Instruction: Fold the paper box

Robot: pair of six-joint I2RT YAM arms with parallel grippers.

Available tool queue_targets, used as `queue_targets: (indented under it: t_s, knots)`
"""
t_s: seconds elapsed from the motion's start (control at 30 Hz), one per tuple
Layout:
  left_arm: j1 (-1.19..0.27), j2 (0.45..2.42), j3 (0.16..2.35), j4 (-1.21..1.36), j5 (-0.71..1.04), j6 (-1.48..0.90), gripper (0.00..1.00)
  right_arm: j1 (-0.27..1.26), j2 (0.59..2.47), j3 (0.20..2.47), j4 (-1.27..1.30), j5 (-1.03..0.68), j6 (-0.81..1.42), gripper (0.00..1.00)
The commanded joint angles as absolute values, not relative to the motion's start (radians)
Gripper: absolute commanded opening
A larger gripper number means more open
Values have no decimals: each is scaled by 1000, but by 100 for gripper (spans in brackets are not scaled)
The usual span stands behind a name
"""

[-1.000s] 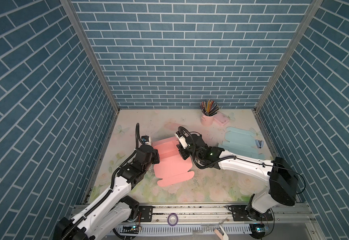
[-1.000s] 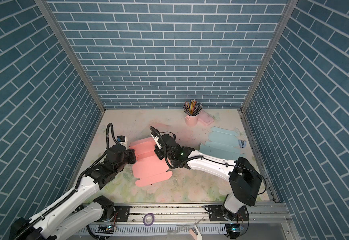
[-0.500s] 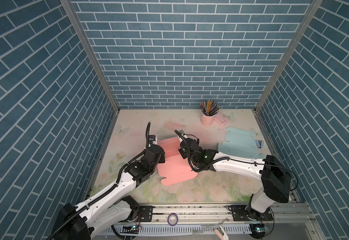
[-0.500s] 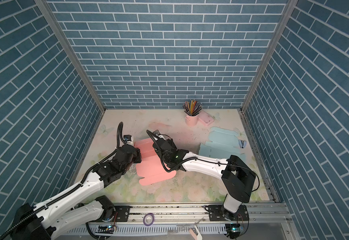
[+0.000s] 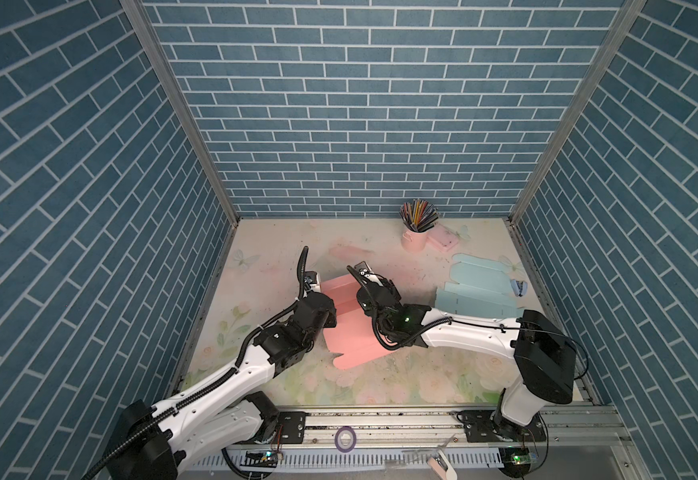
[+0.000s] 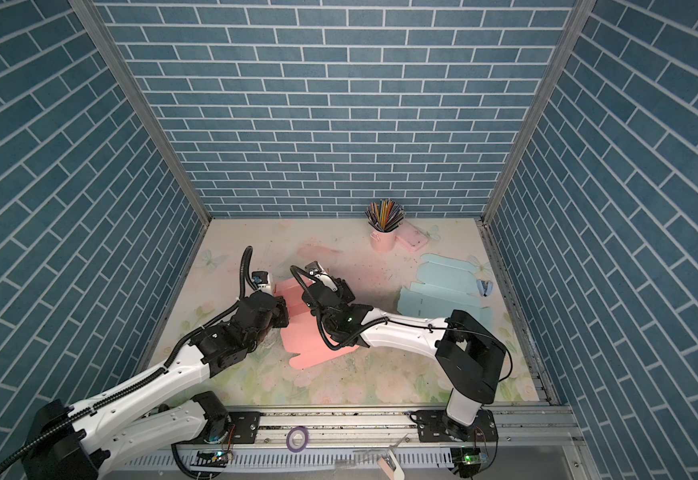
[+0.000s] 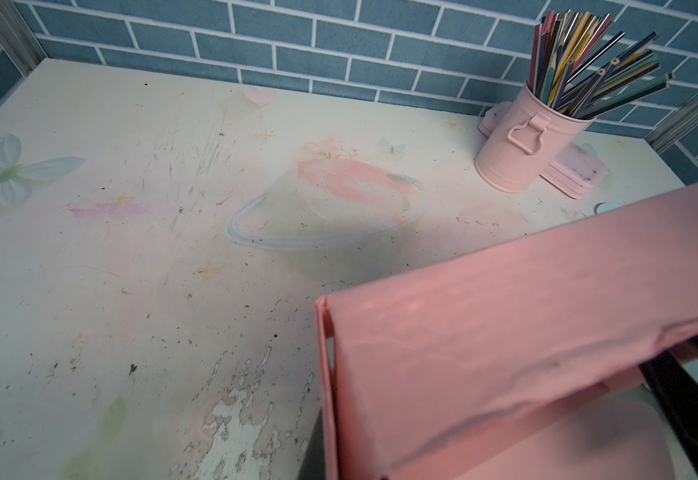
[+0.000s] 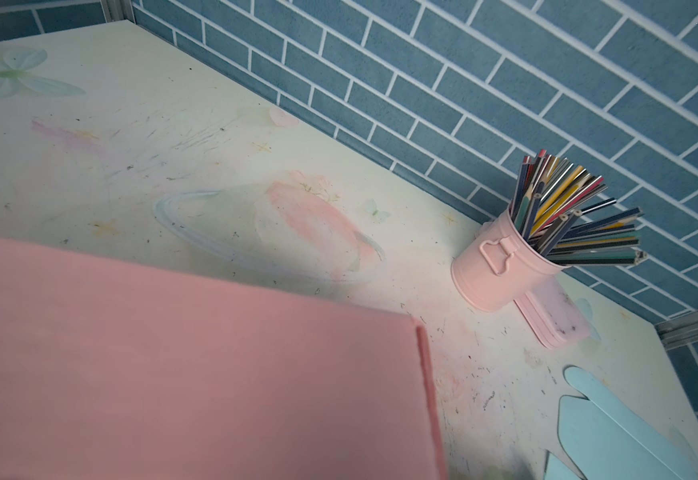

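We see the box (image 5: 351,328) – pink, part-folded – held up above the table (image 5: 276,257) a little left of centre in both top views (image 6: 301,332), between the two arms. Its near end is flat, with a notched flap toward the front rail. Its far end is raised into a wall.

The left gripper (image 5: 331,312) sits on the box's left edge, with its fingers hidden under the wrist in both top views (image 6: 282,316). It is closed. Paper is pinched in it. The left wrist view shows the box (image 7: 505,332) right up close, with a panel tilted up and a folded double edge at its corner. A dark shape shows under that panel, and we cannot tell what it is.

The right gripper (image 5: 364,298) is over the box's far right part, at the raised wall. Its fingers are hidden and the jaws are a little open, but we cannot tell whether they grip anything. The right wrist view is half filled by a flat pink panel of the box (image 8: 172,353), with no fingers visible.

On the table, a pink cup (image 5: 414,241) of pencils stands at the back wall. A pink case (image 5: 445,241) touches it. Blue sheets (image 5: 476,291) – flat box cut-outs – lie at the right, well apart from the box.
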State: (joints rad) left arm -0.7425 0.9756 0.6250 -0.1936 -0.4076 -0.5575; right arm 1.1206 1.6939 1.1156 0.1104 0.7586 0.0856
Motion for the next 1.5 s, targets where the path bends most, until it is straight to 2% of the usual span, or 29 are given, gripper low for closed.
queue_targets:
  t_s: [0.0, 0.13, 0.27, 0.37, 0.63, 0.77, 0.93, 1.07, 1.3, 1.47]
  knots:
    - [-773, 951, 649, -127, -366, -586, 0, 1121, 1727, 1103, 157, 808, 39, 13]
    - [-781, 946, 641, -118, -358, -595, 0, 1120, 1743, 1103, 178, 812, 20, 8]
    - [-782, 936, 631, -108, -360, -604, 0, 1121, 1732, 1078, 209, 804, 8, 21]
    - [-782, 931, 625, -105, -364, -607, 0, 1120, 1710, 1049, 228, 811, 6, 24]
    - [-782, 945, 618, -88, -354, -612, 0, 1120, 1710, 1032, 254, 844, -9, 12]
    - [-782, 939, 615, -89, -360, -614, 0, 1121, 1721, 1035, 271, 851, -26, 12]
    - [-782, 924, 609, -91, -371, -615, 0, 1121, 1704, 1005, 301, 856, -29, 25]
    - [-782, 932, 607, -86, -370, -619, 0, 1120, 1698, 979, 328, 861, -23, 32]
    - [-782, 945, 607, -73, -363, -620, 0, 1120, 1700, 971, 354, 871, -26, 20]
    - [-782, 946, 602, -71, -363, -620, 0, 1120, 1708, 974, 370, 876, -26, 15]
